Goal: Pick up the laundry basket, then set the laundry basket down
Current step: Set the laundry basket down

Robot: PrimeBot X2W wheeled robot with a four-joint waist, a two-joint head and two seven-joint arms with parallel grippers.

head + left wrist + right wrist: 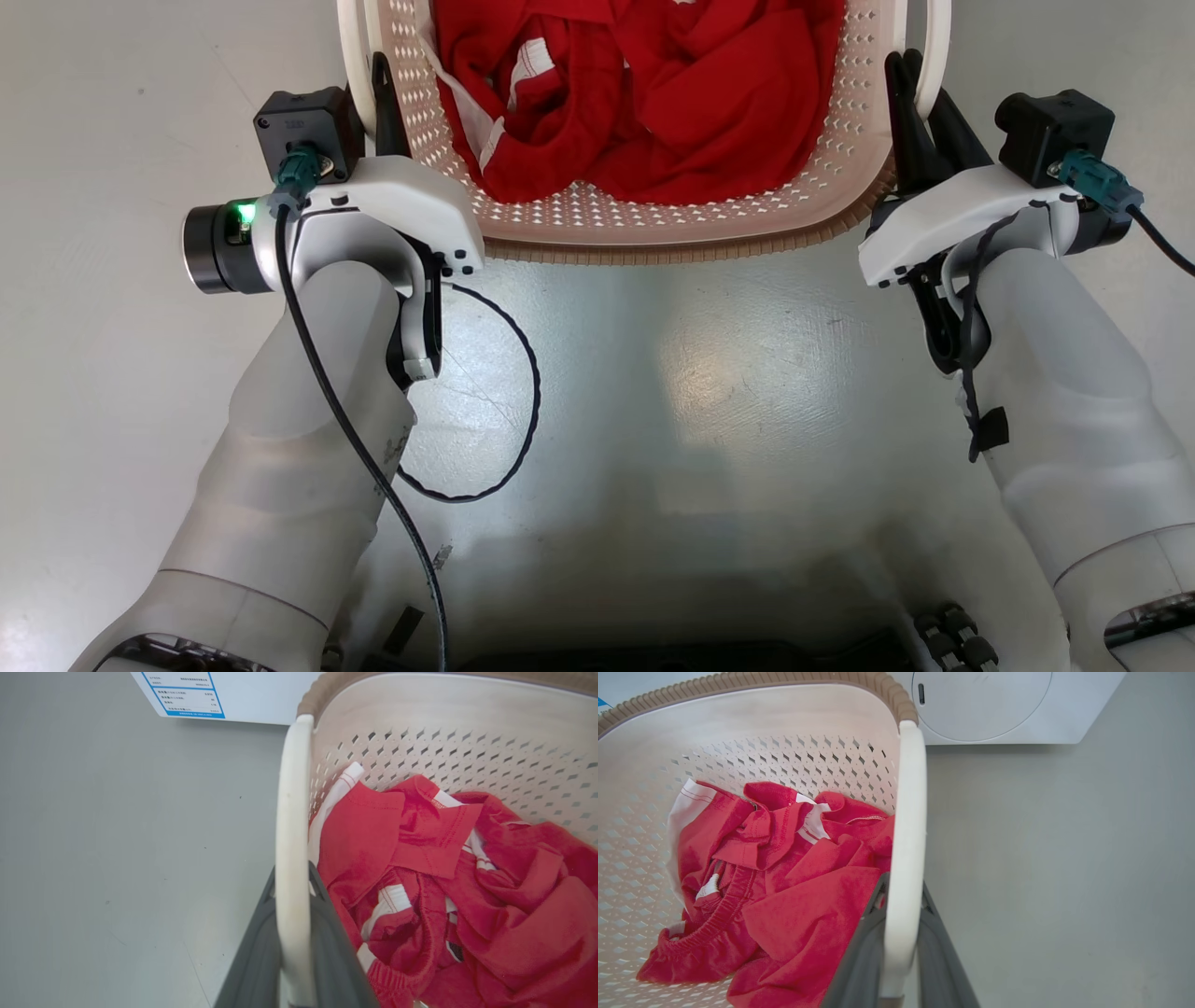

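The laundry basket [653, 229] is straight ahead between both arms, in front of a white washing machine [994, 709]. Its far end is cut off in the head view, and I cannot tell if it rests on the grey floor [653, 392]. Red clothes [653, 93] lie inside. The left gripper [373, 93] clamps the left loop handle [289, 835], one finger on each side. The right gripper [910, 93] likewise clamps the right loop handle [908, 812].

Open floor [117, 858] either side of laundry basket [784, 714], washing machine [985, 709] beyond — apparently near.
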